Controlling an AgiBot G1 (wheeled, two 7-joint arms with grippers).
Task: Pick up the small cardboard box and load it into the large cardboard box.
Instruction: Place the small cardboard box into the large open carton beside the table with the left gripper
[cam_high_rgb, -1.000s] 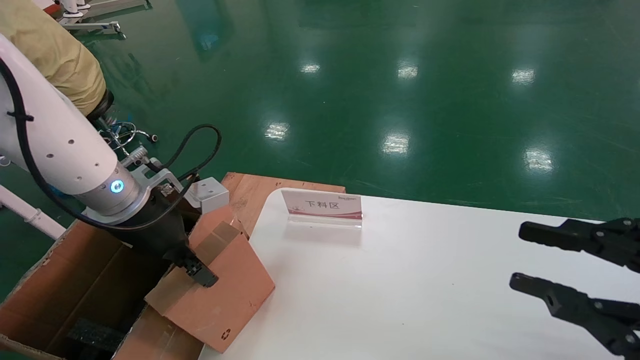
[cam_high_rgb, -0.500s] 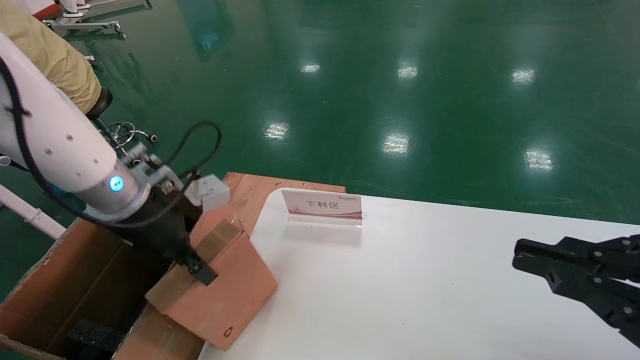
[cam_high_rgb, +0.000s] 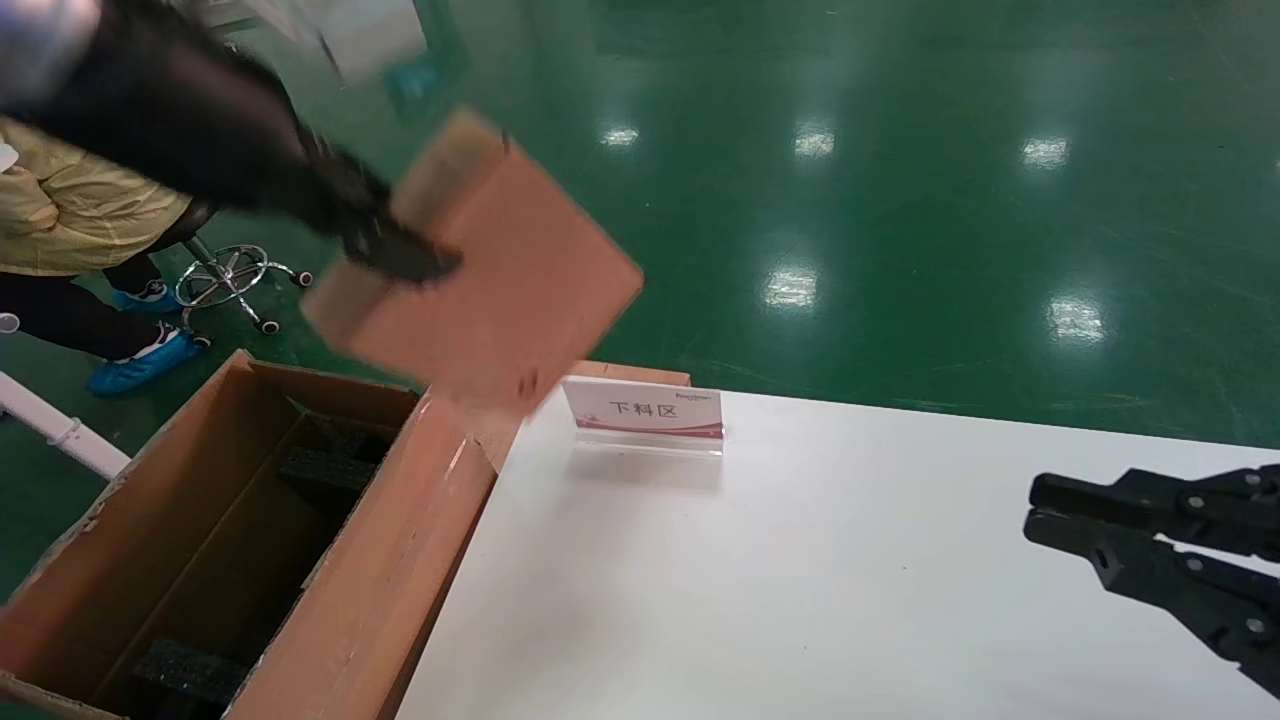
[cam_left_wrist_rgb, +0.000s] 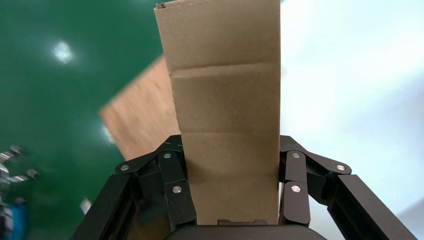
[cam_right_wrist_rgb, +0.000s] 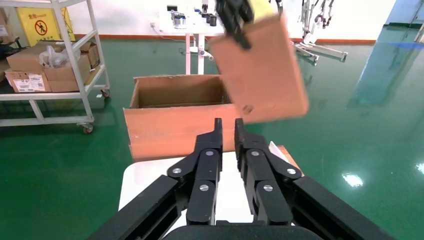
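Observation:
My left gripper (cam_high_rgb: 390, 250) is shut on the small cardboard box (cam_high_rgb: 500, 270) and holds it tilted, high in the air over the table's far left corner and the large box's right flap. In the left wrist view the box (cam_left_wrist_rgb: 225, 100) sits between both fingers (cam_left_wrist_rgb: 172, 170). The large cardboard box (cam_high_rgb: 390, 560) stands open at the lower left, beside the table, with black foam pads (cam_high_rgb: 325, 465) inside. The right wrist view shows it (cam_right_wrist_rgb: 170, 130) with the lifted small box (cam_right_wrist_rgb: 265, 75) over it. My right gripper (cam_high_rgb: 1040, 505) is shut and empty over the table's right side.
A white table (cam_high_rgb: 800, 600) carries a small red-and-white sign (cam_high_rgb: 645, 412) near its far edge. A wooden board (cam_high_rgb: 640, 375) lies behind the sign. A person in yellow (cam_high_rgb: 70, 215) and a wheeled stool (cam_high_rgb: 235, 275) are at the far left. A shelf cart (cam_right_wrist_rgb: 50, 65) stands beyond.
My left gripper has lifted the small box from the large box's edge up and to the right, well above the table. My right gripper has closed from about half open.

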